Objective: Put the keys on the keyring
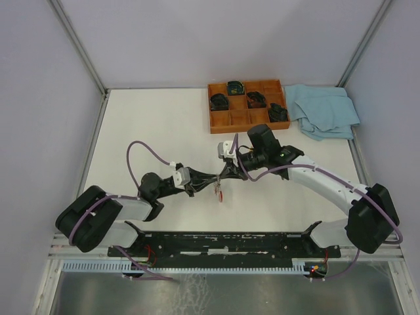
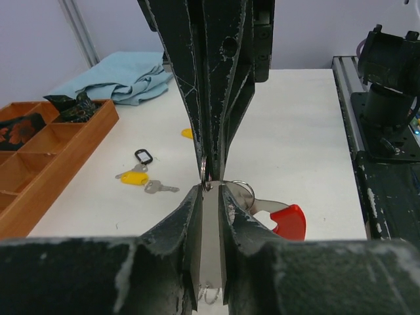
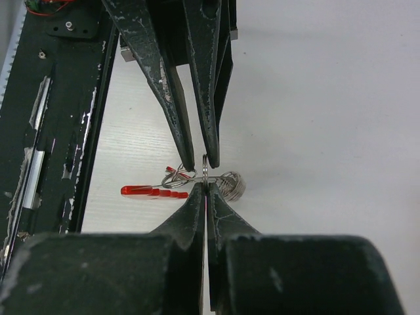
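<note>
**Grippers nose to nose above the table, keyring pinched in your right one**

From overhead, your left arm (image 1: 125,209) reaches low and nearly level from its base toward the middle of the table (image 1: 151,125). Your right arm (image 1: 328,184) bends at the elbow, and its forearm angles in from the far right. The two grippers point straight at each other, and their tips all but meet.

Your right gripper (image 3: 205,191) has its jaws pressed together. A thin silver ring of the keyring (image 2: 244,189) stands edge-on between their tips, so that is your grip.

Your left gripper (image 2: 211,194) has its jaws a little apart. In the right wrist view its fingers (image 3: 172,125) come down split by a narrow gap. The ring's edge sits close against one fingertip. You cannot tell whether either pad touches it, and nothing is clamped there.

The rest of the keyring sits just below and beside the tips, as a silver loop with the red band (image 2: 289,220) next to it. Whether the band rests on the table is unclear.

A yellow-capped key (image 2: 134,177) lies on the table near the wooden tray (image 2: 39,190). It is just beside a black oval loop (image 2: 143,156) and a plain silver key (image 2: 159,188). A second yellow cap (image 2: 188,133) peeks out from behind your right gripper's finger. You cannot pick out the red-capped key.
</note>
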`<state>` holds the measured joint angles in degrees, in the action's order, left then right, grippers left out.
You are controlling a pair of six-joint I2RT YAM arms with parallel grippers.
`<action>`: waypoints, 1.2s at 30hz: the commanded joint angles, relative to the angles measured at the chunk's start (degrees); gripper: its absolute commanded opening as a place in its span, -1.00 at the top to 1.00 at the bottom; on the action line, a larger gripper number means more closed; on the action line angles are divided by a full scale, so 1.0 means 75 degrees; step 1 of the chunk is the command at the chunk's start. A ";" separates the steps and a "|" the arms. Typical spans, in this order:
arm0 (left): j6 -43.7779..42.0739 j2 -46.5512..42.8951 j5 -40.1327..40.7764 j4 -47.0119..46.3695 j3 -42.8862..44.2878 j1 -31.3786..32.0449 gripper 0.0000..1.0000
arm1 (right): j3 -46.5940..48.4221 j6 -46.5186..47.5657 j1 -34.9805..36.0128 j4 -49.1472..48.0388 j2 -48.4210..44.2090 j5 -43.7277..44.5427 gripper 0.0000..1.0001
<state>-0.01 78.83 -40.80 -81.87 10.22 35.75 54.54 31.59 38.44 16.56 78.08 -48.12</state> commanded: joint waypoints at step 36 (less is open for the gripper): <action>-0.0011 0.0658 -0.0180 -0.0907 0.0325 0.0028 0.43 | 0.4279 0.0920 0.1909 0.5306 0.1908 0.4500 0.98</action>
<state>-2.70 82.11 -41.10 -81.43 11.31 35.77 83.72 38.04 52.29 56.62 92.23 -14.09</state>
